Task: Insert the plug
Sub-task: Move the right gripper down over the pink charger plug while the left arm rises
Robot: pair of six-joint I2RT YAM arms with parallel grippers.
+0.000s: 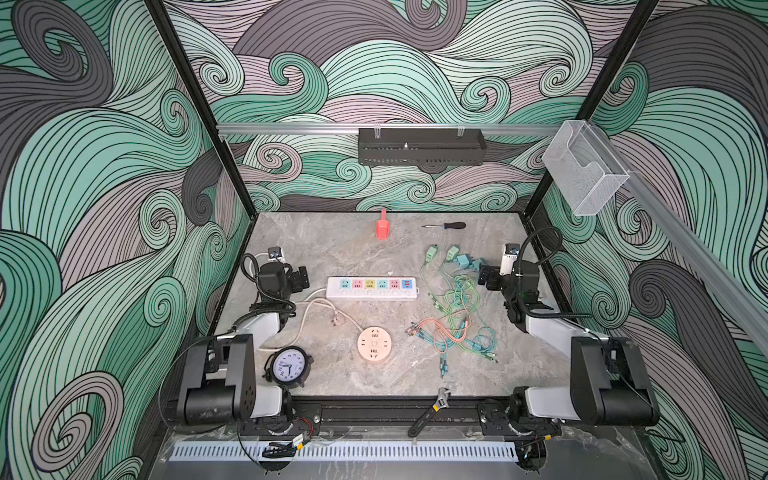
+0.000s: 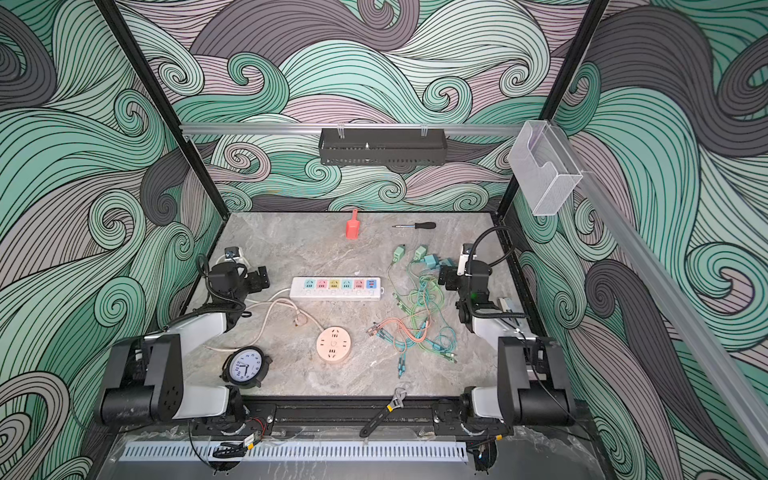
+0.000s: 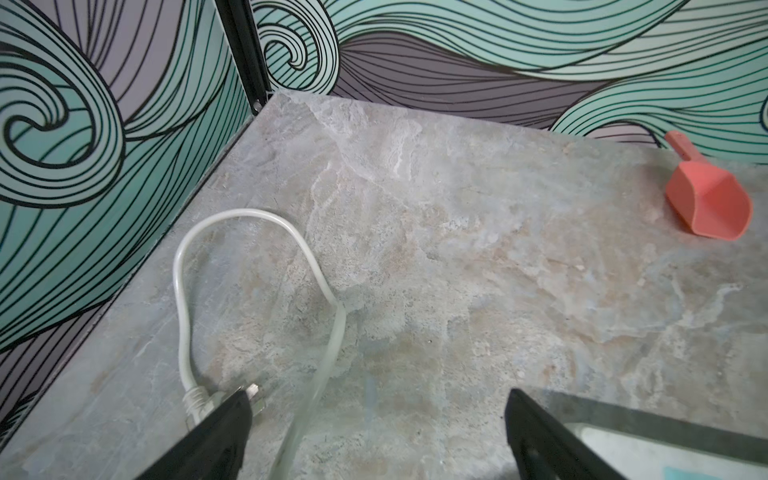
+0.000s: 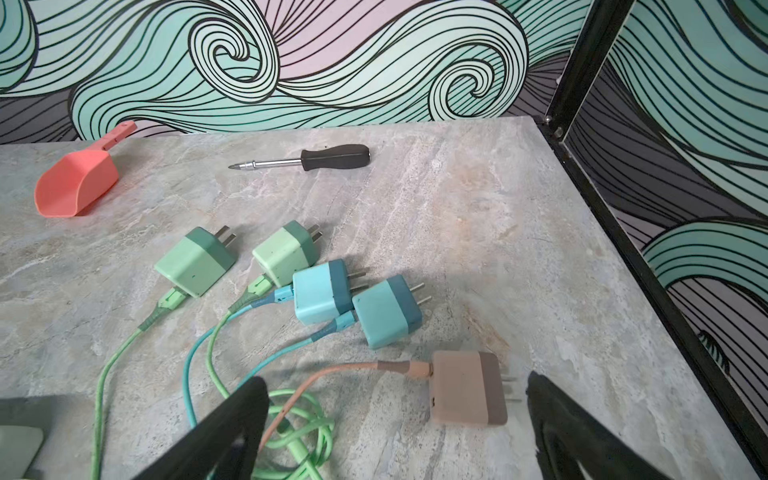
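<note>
Right hand (image 4: 395,379) spread near the tan plug (image 4: 463,386); left hand (image 3: 379,392) spread too (white cord (image 3: 183,291) perhaps touching).

power strip (image 1: 372,293): white, coloured sockets up, mid-table | tan plug (image 4: 467,388): lying flat, cabled, unplugged

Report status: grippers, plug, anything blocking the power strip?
Left gripper and right gripper open, empty. Beige plug lying loose just ahead of right gripper, not inserted. Power strip sockets free; tangled cables sprawl beside it.
</note>
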